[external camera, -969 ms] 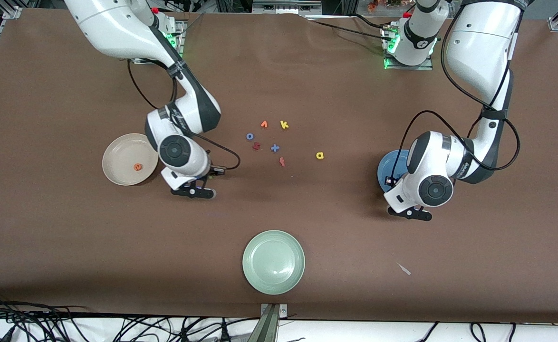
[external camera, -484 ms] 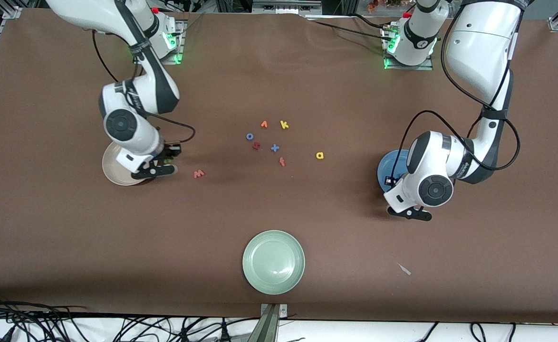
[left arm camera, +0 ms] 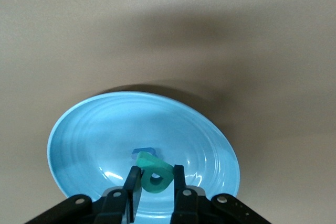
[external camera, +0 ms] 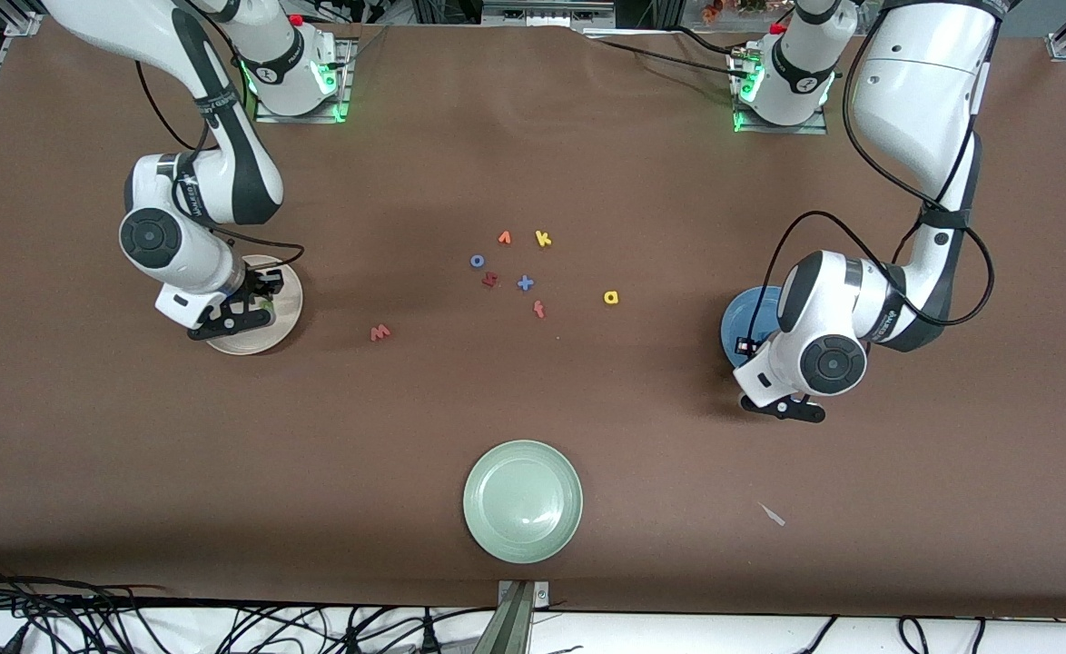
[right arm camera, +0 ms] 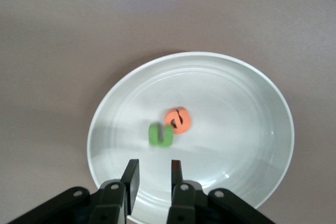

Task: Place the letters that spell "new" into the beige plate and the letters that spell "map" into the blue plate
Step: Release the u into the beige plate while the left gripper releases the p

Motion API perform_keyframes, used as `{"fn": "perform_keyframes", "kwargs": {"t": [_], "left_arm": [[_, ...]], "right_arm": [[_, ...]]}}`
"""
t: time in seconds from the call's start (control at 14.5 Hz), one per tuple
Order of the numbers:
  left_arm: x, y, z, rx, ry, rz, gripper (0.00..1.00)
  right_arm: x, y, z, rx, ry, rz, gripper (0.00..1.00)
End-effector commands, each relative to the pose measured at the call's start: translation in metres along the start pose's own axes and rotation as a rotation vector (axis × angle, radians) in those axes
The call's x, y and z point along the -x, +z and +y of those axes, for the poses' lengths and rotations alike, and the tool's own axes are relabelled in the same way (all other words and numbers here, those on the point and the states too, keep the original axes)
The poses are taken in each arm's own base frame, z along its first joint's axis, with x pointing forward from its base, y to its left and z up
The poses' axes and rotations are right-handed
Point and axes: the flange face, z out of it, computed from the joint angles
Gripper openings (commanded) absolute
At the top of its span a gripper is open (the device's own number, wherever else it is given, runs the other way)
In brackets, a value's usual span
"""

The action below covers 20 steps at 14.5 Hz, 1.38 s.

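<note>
The round, shallow cream-beige plate point(external camera: 274, 322) lies toward the right arm's end of the table and holds two small foam letters, a green "n" point(right arm camera: 160, 135) and an orange "e" point(right arm camera: 178, 119), touching each other near the plate's middle. The right gripper point(right arm camera: 151, 178) hangs over this plate with its black fingers point(right arm camera: 129, 178) a narrow gap apart and nothing between them. The round, shallow medium-blue plate point(left arm camera: 84, 140) sits toward the left arm's end of the table, half hidden under the left arm in the front view; a periwinkle-blue letter point(left arm camera: 143, 152) rests in it, mostly covered, so its shape cannot be told. The left gripper point(left arm camera: 154, 178) is over that plate, its fingers pinched on a teal foam "p" point(left arm camera: 153, 174). A round pale green plate point(external camera: 522, 500) with nothing visible in it lies nearest the front camera. On the matte brown table covering point(external camera: 533, 409) a pinkish-red foam "w" point(external camera: 380, 333) lies alone between the beige plate and a loose cluster of letters at mid-table: an orange "v" point(external camera: 504, 238), a yellow "k" point(external camera: 543, 239), a blue "o" point(external camera: 477, 261), a dark red letter point(external camera: 489, 280), a blue cross-shaped piece point(external camera: 525, 283) and a red "f" point(external camera: 539, 310). A yellow foam "a" point(external camera: 611, 297) lies apart, toward the blue plate. Black cables point(external camera: 61, 613) trail along the table edge closest to the camera.
</note>
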Motion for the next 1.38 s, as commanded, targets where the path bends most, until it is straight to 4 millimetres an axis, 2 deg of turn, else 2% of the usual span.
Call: {"fn": "perform_keyframes", "kwargs": {"t": [0.0, 0.14, 0.35, 0.42, 0.55, 0.62, 0.76, 0.83, 0.9, 1.04, 1.11, 1.25, 1.31], "left_arm": [[0.003, -0.008, -0.004, 0.004, 0.019, 0.002, 0.07], [0.003, -0.007, -0.004, 0.004, 0.038, 0.002, 0.07], [0.002, 0.000, -0.010, 0.007, 0.035, -0.008, 0.07], [0.002, 0.003, -0.009, 0.006, 0.041, -0.013, 0.07], [0.000, 0.012, -0.008, 0.006, 0.045, -0.026, 0.07], [0.001, 0.013, -0.009, 0.006, 0.044, -0.030, 0.07], [0.000, 0.017, -0.011, 0.008, 0.040, -0.033, 0.07], [0.000, 0.018, -0.011, 0.009, 0.040, -0.035, 0.07], [0.000, 0.018, -0.009, 0.021, 0.037, -0.035, 0.14], [0.000, 0.024, 0.003, 0.104, 0.015, -0.052, 0.61], [0.001, 0.025, 0.008, 0.119, 0.012, -0.056, 1.00], [0.001, 0.024, 0.010, 0.120, 0.016, -0.058, 1.00], [0.001, 0.022, 0.009, 0.121, 0.014, -0.057, 1.00]], "right_arm": [[-0.001, -0.005, -0.004, -0.008, 0.086, 0.017, 1.00], [-0.008, -0.015, -0.007, -0.023, 0.213, 0.034, 1.00], [-0.020, -0.026, -0.022, -0.057, 0.444, 0.055, 1.00], [-0.022, -0.028, -0.031, -0.067, 0.511, 0.057, 1.00], [-0.030, -0.027, -0.060, -0.085, 0.660, 0.047, 1.00], [-0.035, -0.027, -0.067, -0.093, 0.732, 0.046, 1.00], [-0.057, -0.034, -0.090, -0.155, 0.881, 0.044, 1.00], [-0.070, -0.034, -0.094, -0.167, 0.928, 0.048, 1.00], [-0.077, -0.034, -0.094, -0.171, 0.959, 0.051, 1.00], [-0.086, -0.020, -0.098, -0.164, 1.010, 0.039, 1.00], [-0.089, -0.016, -0.098, -0.166, 1.037, 0.040, 1.00], [-0.098, -0.015, -0.105, -0.205, 1.113, 0.028, 1.00], [-0.100, -0.013, -0.117, -0.231, 1.128, 0.009, 1.00]]}}
